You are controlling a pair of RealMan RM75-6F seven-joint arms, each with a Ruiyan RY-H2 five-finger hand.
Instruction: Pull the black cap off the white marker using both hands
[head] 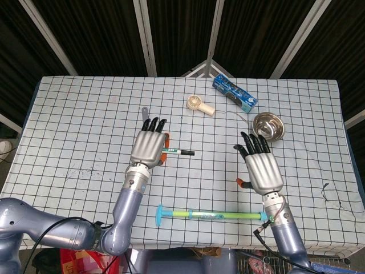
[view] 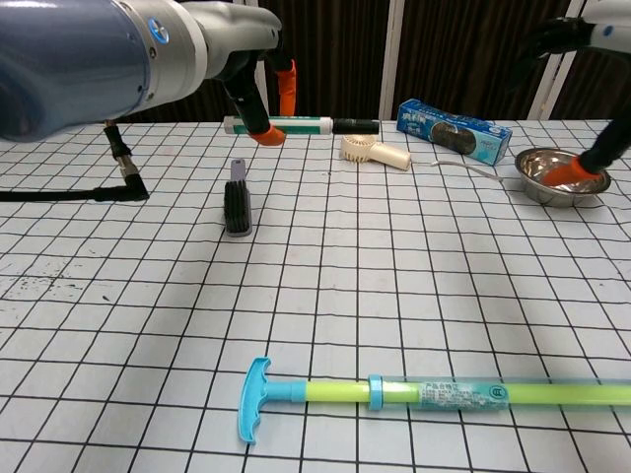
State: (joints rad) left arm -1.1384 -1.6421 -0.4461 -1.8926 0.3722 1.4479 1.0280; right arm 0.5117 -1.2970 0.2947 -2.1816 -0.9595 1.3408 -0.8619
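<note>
1. Head view: left hand [head: 150, 147] grips white marker [head: 172, 151] off the table, level; black cap [head: 187, 153] juts out toward the right hand [head: 262, 170]. Right hand empty, fingers spread, well apart from cap.
2. Chest view: marker [view: 286, 125] pinched in left hand [view: 258, 89], cap [view: 356, 125] on. Right hand [view: 582, 99] at frame edge, holding nothing.

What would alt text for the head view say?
The robot's left hand holds a white marker with its black cap pointing toward the open right hand, above a checked table holding a fan, steel bowl and long green tube.
</note>
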